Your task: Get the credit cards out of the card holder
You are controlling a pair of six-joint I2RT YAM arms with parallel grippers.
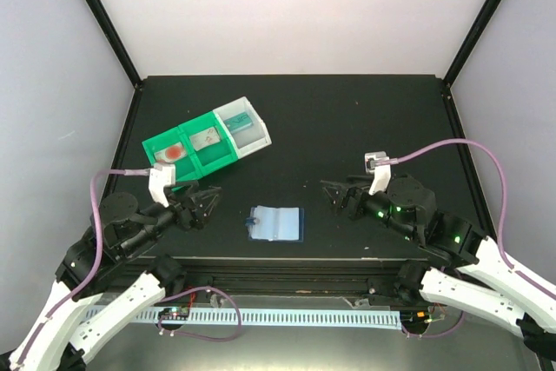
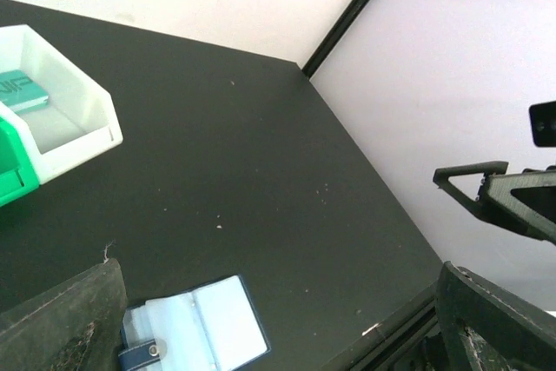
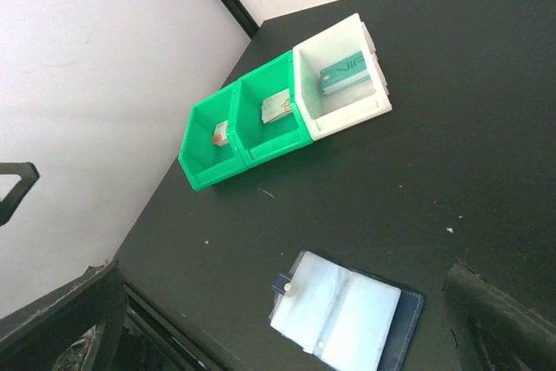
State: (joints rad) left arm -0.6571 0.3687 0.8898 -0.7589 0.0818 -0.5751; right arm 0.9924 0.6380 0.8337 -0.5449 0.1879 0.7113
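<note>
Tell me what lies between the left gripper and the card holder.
Nothing does: in the top external view, only a bare stretch of black table separates the open left gripper from the card holder.

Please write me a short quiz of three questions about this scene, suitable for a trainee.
1. True or false: the card holder lies inside the green tray.
2. Where is the red-patched card? A) in the card holder B) in the green tray C) in a gripper
3. Fill in: the left gripper and the right gripper are both ___.
Key: 1 false; 2 B; 3 open.
</note>
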